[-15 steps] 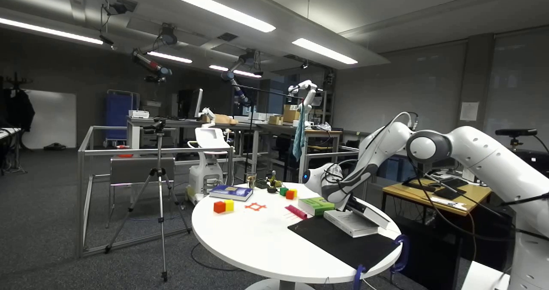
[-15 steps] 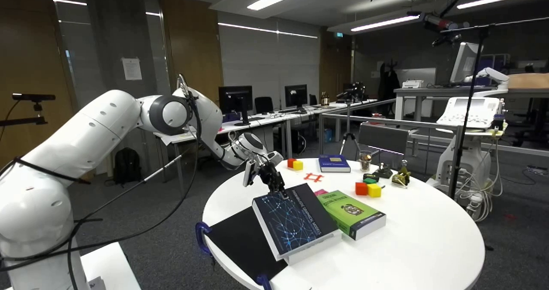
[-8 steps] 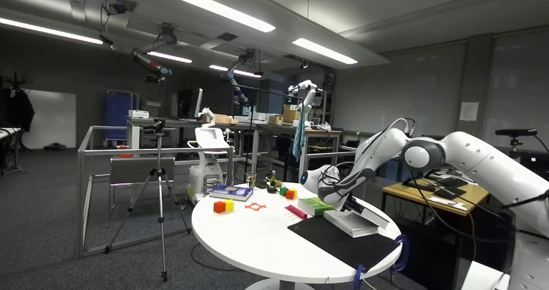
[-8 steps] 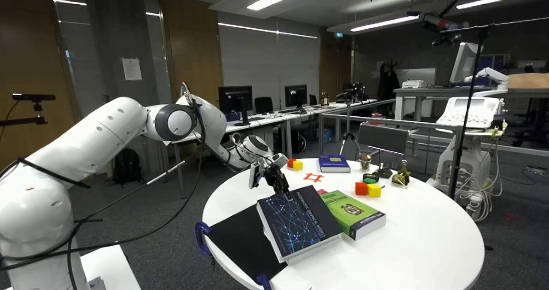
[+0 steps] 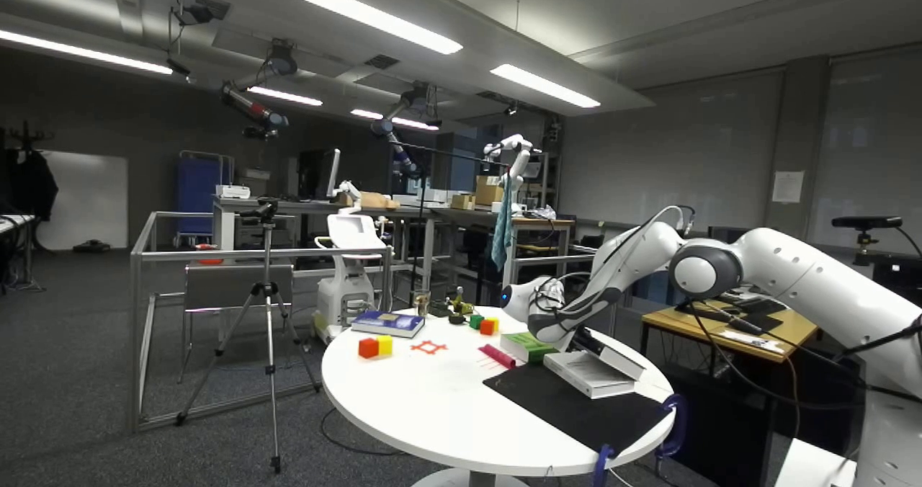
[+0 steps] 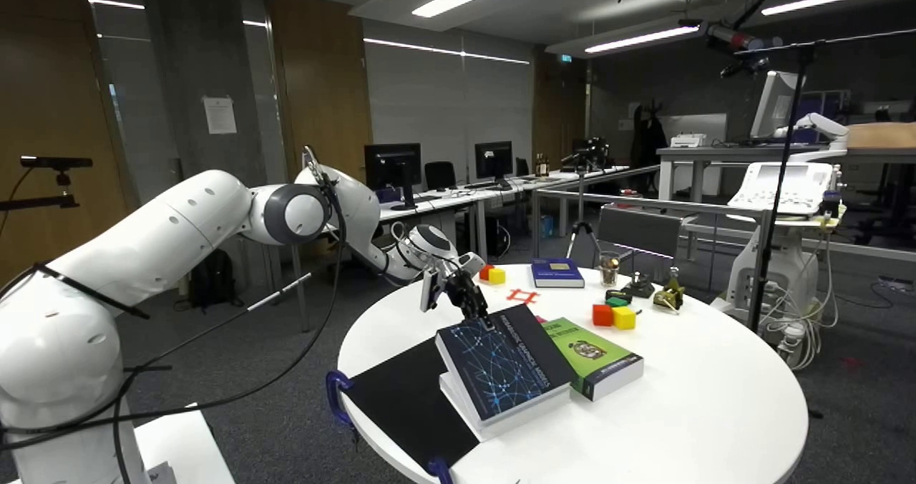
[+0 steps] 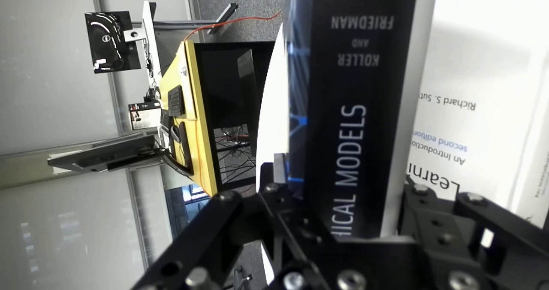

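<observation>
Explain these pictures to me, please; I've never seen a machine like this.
The big white machine is a robot arm. At its tip is a black end effector, a sort of pinching hand. Two views are taken from outside the robot; the close-up is taken from its own wrist. On the round white table lie a black mat, a white book, a green book, a blue book and some coloured blocks. The end effector pinches a dark book across its lettered edge, holding it tilted; its lower end also rests on the white book.
</observation>
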Available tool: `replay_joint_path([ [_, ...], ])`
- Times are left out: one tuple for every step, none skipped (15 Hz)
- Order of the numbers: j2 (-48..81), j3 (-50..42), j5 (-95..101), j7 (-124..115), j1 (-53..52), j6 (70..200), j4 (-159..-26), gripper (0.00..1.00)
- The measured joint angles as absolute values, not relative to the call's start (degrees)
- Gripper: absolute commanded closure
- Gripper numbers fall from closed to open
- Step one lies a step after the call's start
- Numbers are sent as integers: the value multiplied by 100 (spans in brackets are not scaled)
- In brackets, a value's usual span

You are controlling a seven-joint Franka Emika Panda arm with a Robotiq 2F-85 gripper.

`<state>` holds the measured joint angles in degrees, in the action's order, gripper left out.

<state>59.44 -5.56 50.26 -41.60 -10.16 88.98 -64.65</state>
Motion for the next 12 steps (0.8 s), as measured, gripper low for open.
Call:
replay_joint_path([
  [5990,-560,5026,-4134,-1046,8858,-6396,73],
  [6036,-560,5025,-4120,-1076,8808,-6326,73],
  [6092,-562,5024,-4113,-1112,8756,-6253,73],
  [6143,-562,5024,-4107,-1148,8709,-6200,73],
  [6188,-571,5024,-4106,-1187,8662,-6150,73],
  [6235,-582,5024,-4105,-1224,8615,-6100,73],
  [6275,-590,5024,-4102,-1257,8578,-6058,73],
  [6304,-591,5024,-4101,-1284,8549,-6023,73],
  [6324,-591,5024,-4101,-1301,8537,-5993,73],
  [6339,-591,5023,-4101,-1312,8526,-5962,73],
  [6353,-591,5015,-4101,-1314,8516,-5923,73],
  [6361,-597,4996,-4101,-1313,8511,-5887,73],
])
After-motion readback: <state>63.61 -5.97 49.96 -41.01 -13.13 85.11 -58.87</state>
